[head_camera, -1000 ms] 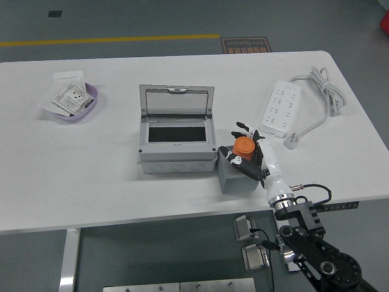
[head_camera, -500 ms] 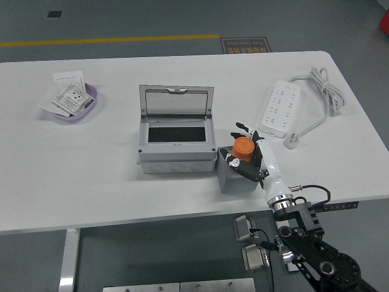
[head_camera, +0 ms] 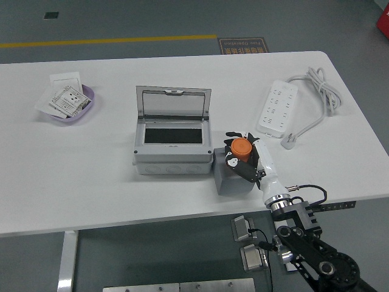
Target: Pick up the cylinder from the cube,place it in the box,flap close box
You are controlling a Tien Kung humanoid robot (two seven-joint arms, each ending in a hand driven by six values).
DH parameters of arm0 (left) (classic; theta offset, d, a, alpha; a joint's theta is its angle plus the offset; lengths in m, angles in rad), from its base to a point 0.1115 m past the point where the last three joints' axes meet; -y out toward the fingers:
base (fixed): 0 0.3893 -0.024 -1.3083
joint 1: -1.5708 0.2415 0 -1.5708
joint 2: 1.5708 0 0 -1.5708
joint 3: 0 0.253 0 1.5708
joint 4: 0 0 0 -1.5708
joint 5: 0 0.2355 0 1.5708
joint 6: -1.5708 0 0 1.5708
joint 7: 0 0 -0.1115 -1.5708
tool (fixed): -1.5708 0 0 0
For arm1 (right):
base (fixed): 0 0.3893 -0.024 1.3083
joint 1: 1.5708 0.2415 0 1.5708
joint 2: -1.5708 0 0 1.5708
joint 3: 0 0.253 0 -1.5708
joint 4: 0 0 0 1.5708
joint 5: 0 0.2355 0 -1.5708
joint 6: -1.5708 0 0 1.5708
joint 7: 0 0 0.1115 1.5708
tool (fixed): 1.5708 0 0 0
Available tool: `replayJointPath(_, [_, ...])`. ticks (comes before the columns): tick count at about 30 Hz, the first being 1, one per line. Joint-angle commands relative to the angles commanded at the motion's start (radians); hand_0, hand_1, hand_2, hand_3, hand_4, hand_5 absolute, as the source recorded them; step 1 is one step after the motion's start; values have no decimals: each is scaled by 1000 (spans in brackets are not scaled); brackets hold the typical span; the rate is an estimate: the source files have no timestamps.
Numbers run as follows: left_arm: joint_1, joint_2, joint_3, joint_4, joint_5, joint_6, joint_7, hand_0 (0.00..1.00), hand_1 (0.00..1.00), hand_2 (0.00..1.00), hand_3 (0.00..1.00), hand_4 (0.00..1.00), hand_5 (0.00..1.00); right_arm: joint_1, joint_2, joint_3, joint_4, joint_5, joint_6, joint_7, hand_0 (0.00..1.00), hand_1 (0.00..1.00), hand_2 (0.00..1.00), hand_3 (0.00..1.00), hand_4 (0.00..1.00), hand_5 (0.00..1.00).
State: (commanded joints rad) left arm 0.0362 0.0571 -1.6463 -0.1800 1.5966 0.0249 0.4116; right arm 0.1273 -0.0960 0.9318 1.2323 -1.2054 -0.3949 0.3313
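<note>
An orange cylinder (head_camera: 241, 148) is resting on a grey cube (head_camera: 230, 178) near the table's front edge. My right hand (head_camera: 240, 153) has its fingers curled around the cylinder, with the arm rising from the lower right. Left of the cube stands the grey box (head_camera: 172, 141); its clear flap lid (head_camera: 173, 103) is raised at the back and its dark inside shows. The cube touches the box's right side.
A white power strip (head_camera: 276, 109) with its coiled cable (head_camera: 320, 91) lies at the right. A purple dish (head_camera: 68, 104) with printed cards sits at the far left. A white card rests behind the dish.
My right hand has closed further around the cylinder. The whole scene sits a little further left in the picture, as if the camera moved.
</note>
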Motion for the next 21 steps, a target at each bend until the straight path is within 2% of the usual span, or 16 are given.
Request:
replayJointPath(3, [0,0,1,0,-1,0,-1,612,669,578,599,661,392,2,-2,0,2,-4,-1,-5,760,640,567,502,8,2])
replayJointPath(4, [0,0,1,0,-1,1,-1,611,668,578,599,662,394,3,-2,0,3,-6,-3,-6,679,578,501,392,85,2])
replayJointPath(9, [0,0,1,0,1,1,-2,611,668,578,599,662,394,11,-6,6,14,-29,-12,-15,679,578,501,392,85,2])
replayJointPath(10, [0,0,0,0,1,1,-2,611,668,579,599,662,393,12,-8,7,17,-36,-13,-18,570,422,351,251,2,2])
replayJointPath(21, [1,-2,-5,0,13,0,0,611,668,579,599,662,394,25,-24,28,70,-128,-27,-66,563,391,335,241,2,2])
